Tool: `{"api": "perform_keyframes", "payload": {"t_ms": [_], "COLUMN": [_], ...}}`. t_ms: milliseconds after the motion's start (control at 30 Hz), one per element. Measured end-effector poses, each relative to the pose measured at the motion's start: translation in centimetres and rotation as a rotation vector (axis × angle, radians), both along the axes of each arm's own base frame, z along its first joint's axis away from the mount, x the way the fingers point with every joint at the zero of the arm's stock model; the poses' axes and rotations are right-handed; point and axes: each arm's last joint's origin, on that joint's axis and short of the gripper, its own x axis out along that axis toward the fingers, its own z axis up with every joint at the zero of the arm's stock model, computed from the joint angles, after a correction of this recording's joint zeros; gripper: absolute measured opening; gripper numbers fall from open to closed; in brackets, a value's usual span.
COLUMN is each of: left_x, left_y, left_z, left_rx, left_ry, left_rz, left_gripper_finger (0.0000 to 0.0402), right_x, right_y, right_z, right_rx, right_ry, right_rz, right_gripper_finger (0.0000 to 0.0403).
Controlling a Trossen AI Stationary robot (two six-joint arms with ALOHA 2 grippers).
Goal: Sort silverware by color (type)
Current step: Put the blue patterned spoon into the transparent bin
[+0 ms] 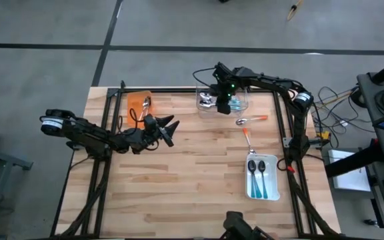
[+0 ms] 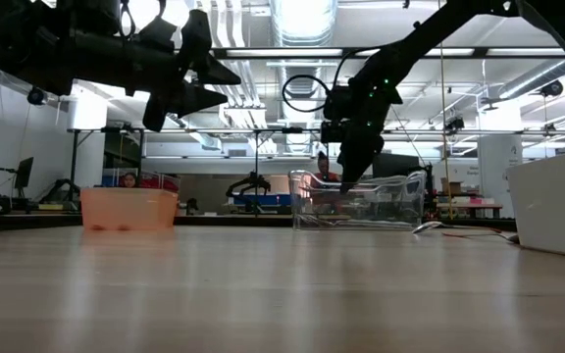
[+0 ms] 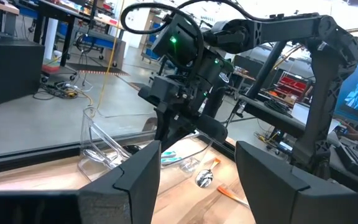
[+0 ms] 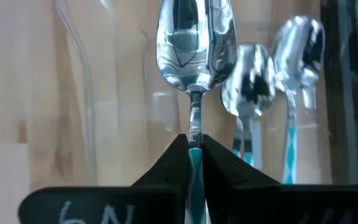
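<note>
Right gripper [image 4: 194, 146] is pinched tight on the handle of one teal spoon [image 4: 195, 46], hanging over the clear tray [image 1: 242, 104] at the table's [image 1: 185, 193] far edge, right of centre. Two more teal-handled spoons [image 4: 257, 81] lie in that tray under it, bowls side by side, so three there counting the held one. White tray [image 1: 272, 193] near the right edge holds two teal spoons [image 1: 257, 168]. Two orange-handled spoons loose on the bare wood between the clear and white trays: one [image 1: 251, 120] just beside the clear tray, one [image 1: 247, 138] closer to the white tray. Orange tray [image 1: 131, 101] at the far edge, left of centre, has one spoon [image 1: 144, 103] that I can count. Left gripper [image 1: 168, 128] hovers just beside the orange tray, fingers partly open, holding nothing.
</note>
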Motion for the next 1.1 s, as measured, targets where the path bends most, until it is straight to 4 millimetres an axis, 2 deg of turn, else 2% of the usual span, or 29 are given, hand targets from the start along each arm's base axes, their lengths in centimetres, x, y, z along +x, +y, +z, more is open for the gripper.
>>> {"api": "perform_keyframes", "payload": {"t_ms": [433, 1100], "left_x": [0.0, 0.0], "left_y": [0.0, 0.0], "left_z": [-0.1, -0.1], "left_rx": [0.001, 0.001], "left_ry": [0.012, 0.015], "left_rz": [0.0, 0.0], "left_gripper_finger": [0.0188, 0.0188], "right_x": [0.5, 0.0], "right_y": [-0.4, 0.0], "right_z": [-0.1, -2.9], "right_rx": [-0.013, -0.02], "right_ry": [-0.063, -0.078], "right_rz": [-0.059, -0.071], "right_gripper_finger": [0.0015, 0.0015]}}
